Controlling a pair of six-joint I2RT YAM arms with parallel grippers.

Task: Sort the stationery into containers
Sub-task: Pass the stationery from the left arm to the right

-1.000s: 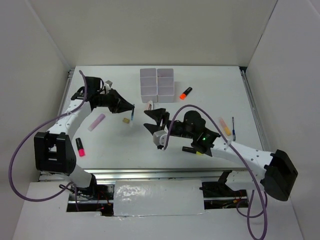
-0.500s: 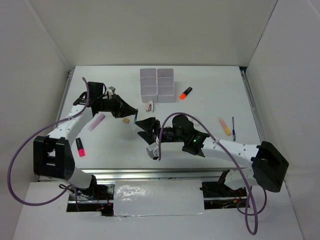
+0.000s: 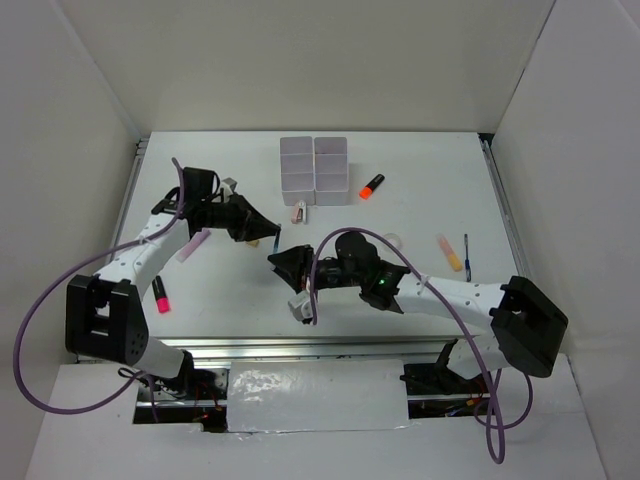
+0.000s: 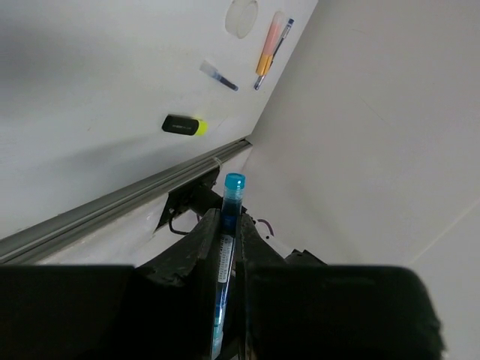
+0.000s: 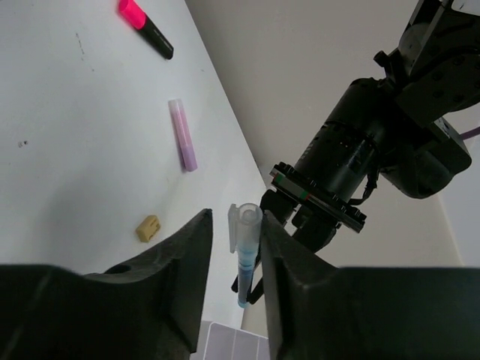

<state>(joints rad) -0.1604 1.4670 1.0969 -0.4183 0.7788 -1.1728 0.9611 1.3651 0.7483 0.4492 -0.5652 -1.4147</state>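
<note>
My left gripper (image 3: 264, 231) is shut on a thin blue pen (image 4: 229, 217) and holds it above the table. In the right wrist view the pen's clear cap end (image 5: 245, 223) stands between the fingers of my right gripper (image 5: 234, 221). They are open, with a gap on the left side. In the top view my right gripper (image 3: 283, 262) meets the left one mid-table. The white containers (image 3: 314, 168) stand at the back. A tan eraser (image 5: 148, 228), a pink marker (image 5: 182, 135) and a pink-and-black highlighter (image 5: 146, 26) lie on the table.
An orange highlighter (image 3: 371, 185) lies right of the bins and a small pink item (image 3: 298, 211) in front of them. A tape ring (image 3: 392, 241), an orange-pink pen (image 3: 449, 252) and a blue pen (image 3: 466, 255) lie at right. A yellow-and-black highlighter (image 4: 184, 125) lies near the front rail.
My right gripper has moved left and closed in on the pen's free end. My left gripper has shifted a little forward and right, still holding the pen.
</note>
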